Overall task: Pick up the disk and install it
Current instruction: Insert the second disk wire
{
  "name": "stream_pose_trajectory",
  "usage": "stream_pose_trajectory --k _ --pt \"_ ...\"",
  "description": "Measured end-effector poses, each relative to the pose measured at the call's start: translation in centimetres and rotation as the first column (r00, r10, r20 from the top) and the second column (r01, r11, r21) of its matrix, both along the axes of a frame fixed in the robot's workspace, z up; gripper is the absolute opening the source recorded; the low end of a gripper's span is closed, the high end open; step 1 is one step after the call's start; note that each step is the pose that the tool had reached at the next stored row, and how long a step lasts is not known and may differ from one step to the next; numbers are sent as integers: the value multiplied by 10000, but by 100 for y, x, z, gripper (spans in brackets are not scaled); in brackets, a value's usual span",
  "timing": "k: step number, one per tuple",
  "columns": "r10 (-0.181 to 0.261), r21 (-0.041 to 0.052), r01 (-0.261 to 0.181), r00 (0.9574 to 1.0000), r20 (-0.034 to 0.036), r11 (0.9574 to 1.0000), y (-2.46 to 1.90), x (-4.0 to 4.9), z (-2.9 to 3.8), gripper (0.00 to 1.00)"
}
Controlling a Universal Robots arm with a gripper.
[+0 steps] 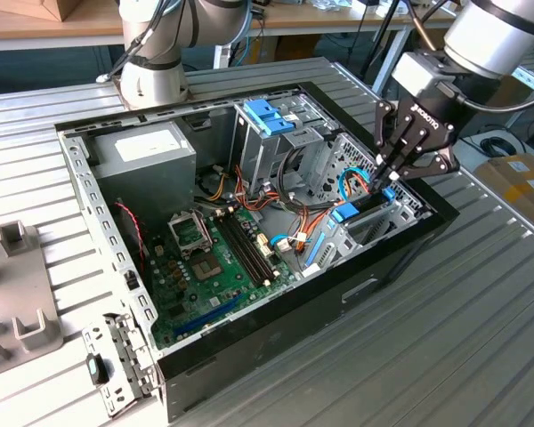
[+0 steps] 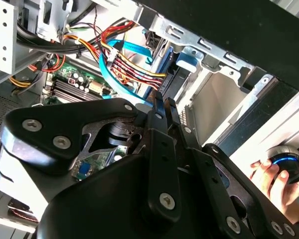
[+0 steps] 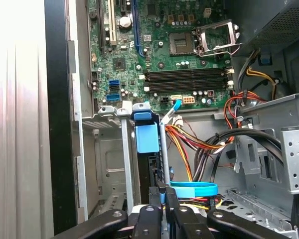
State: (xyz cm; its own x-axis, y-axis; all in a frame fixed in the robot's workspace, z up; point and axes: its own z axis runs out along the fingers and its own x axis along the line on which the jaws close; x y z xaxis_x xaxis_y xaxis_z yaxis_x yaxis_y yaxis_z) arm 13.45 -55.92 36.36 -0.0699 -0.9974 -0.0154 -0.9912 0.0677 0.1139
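The disk [image 1: 354,211] stands on edge in a metal bay at the open computer case's corner, at the exterior view's right. Its light-blue carrier rail [image 3: 147,138] sticks up between the bay's walls, with the dark drive body [image 3: 152,172] below it. My gripper [image 1: 388,182] reaches down into the case over that bay. Its black fingers are closed on the dark part of the disk, beside a blue end of the rail [image 3: 162,195]. In the second wrist view the gripper [image 2: 162,102] points at the rail [image 2: 185,63] and the bay behind it.
The black case [image 1: 400,258] holds a green motherboard [image 1: 218,258], a grey power supply [image 1: 147,151], a deeper-blue latch on a silver cage [image 1: 267,116] and bundled cables [image 3: 199,144]. Another arm's base [image 1: 151,76] stands behind. Grey fixtures [image 1: 18,294] lie left. A hand [image 2: 274,179] holds a device.
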Motion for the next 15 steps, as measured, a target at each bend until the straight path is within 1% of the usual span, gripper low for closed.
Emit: stream_pose_trajectory --k 6,9,15 --pt "0 -2 0 10000 0 10000 -9 -29 -16 16" --pt "0 -1 0 10000 0 10000 -9 -41 -46 16" --pt "1 0 -1 10000 0 10000 -9 -52 -74 16"
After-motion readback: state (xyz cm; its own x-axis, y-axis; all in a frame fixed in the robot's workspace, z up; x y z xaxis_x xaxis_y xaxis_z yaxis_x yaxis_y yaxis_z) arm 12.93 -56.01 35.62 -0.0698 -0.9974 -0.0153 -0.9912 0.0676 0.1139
